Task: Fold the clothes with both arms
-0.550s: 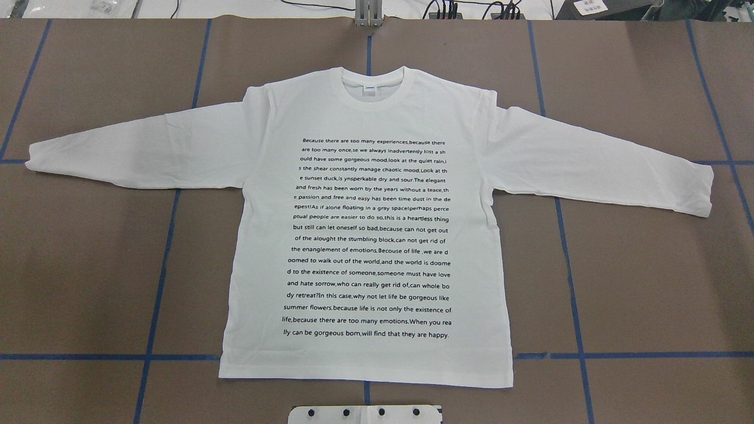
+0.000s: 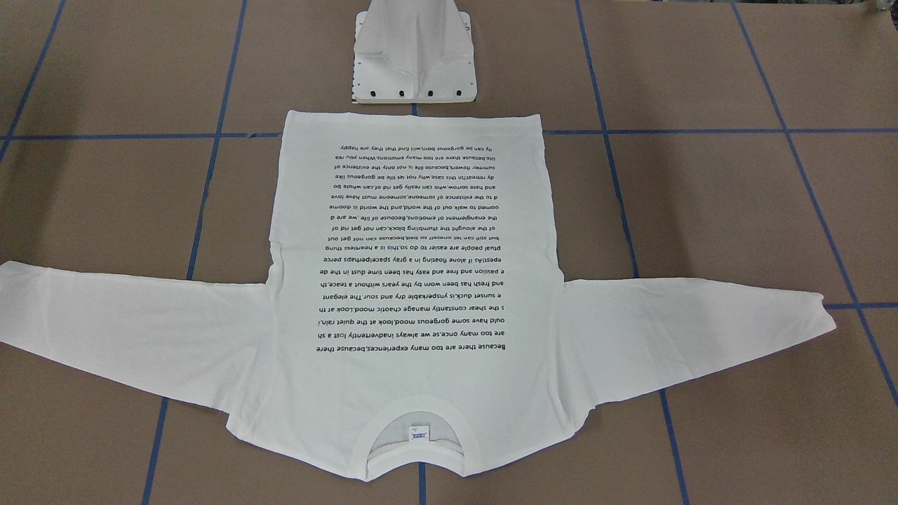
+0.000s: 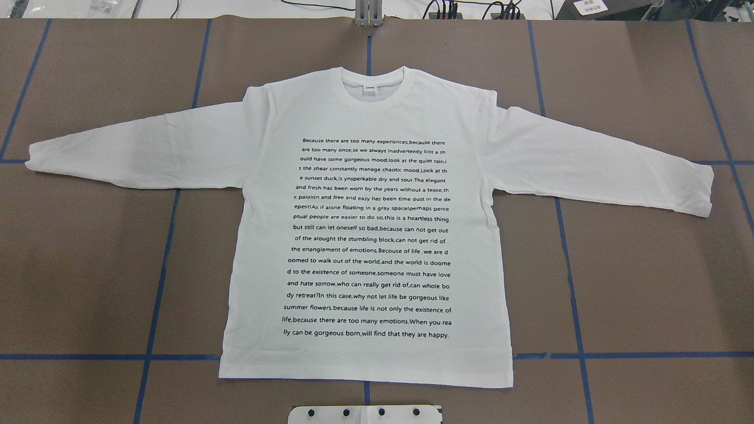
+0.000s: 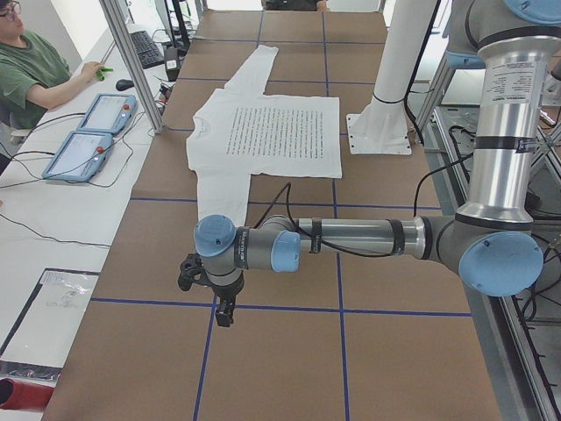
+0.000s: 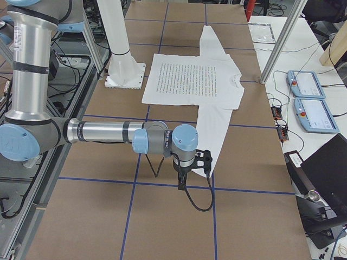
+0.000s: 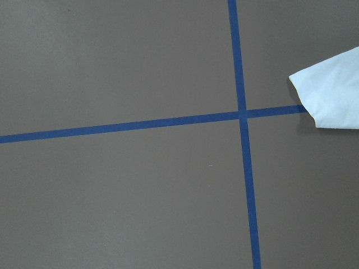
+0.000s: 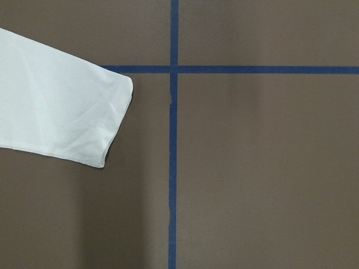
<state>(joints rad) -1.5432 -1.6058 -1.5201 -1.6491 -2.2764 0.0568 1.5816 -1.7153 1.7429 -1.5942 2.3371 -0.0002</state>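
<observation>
T-shirt (image 3: 365,235) flat, sleeves out sideways. My left arm (image 4: 351,237) hangs just past the left cuff (image 6: 331,92), right arm (image 5: 103,131) just past the right cuff (image 7: 61,117). Jaws: can't tell if apart or together.

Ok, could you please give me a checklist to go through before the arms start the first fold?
1. T-shirt flat, print up: ok.
2. Left sleeve and right sleeve spread out, uncrossed: ok.
3. Left cuff centred in the left wrist view: not ok, at its edge.
4. Right cuff centred in the right wrist view: not ok, off to one side.
5. Left gripper and right gripper open: cannot tell.
</observation>
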